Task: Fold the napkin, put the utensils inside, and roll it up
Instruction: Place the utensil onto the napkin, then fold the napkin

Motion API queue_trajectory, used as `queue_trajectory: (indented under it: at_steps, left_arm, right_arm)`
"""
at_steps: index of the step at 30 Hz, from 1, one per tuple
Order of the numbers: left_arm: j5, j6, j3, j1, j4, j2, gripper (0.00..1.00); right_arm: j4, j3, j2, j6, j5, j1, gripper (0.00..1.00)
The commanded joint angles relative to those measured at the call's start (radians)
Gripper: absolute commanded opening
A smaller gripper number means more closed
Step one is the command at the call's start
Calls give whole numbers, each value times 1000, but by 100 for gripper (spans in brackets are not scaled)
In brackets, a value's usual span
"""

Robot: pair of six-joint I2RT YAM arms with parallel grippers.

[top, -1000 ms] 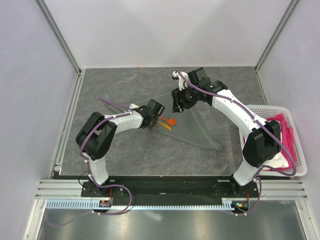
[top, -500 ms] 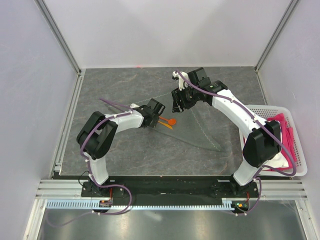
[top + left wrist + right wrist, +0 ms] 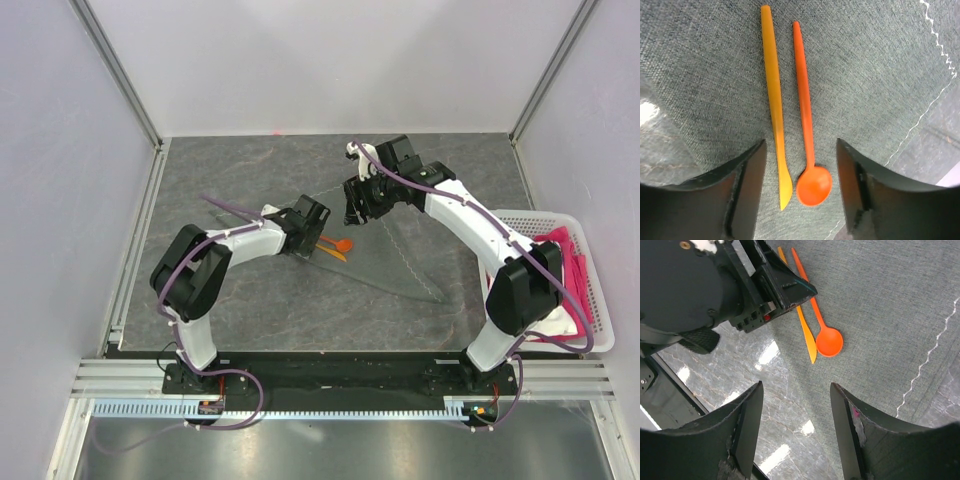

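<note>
We find the napkin [image 3: 880,75] lying flat on the desk [image 3: 240,300]. The utensils [image 3: 805,112] rest side by side on it, near its folded edge. The left pincer [image 3: 800,142] is spread and holds nothing, with its fingers flanking the spoon end. The right pincer [image 3: 795,385] hovers nearby, likewise spread and holding nothing.
</note>
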Motion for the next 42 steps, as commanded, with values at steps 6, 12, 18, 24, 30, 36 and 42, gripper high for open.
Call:
queue_trajectory:
  at_steps: [6,12,18,24,30,36,42]
  left_arm:
    - [-56,115,2,-4,10,-133,80]
    - [-52,392,-104,122,118,-309,85]
    - [189,593,-406,487,301,-509,81]
    - [117,799,-478,642,332,-621,75]
    - [390,836,-489,846,525,-464,63]
    - [587,879,-438,889,679,-313,52]
    - [627,882,-412,889,731,-236,52]
  right_arm:
    - [33,-97,-96,86,75,1,65]
    - [65,-222,-109,146,118,-1,66]
    - [160,-335,-121,207,121,-1,69]
    - [200,-364,-109,258,120,-1,69]
    - [215,-351,-122,299,118,1,70]
    - [215,-354,-130,315,143,1,70]
    - [225,-352,-116,324,144,2,70]
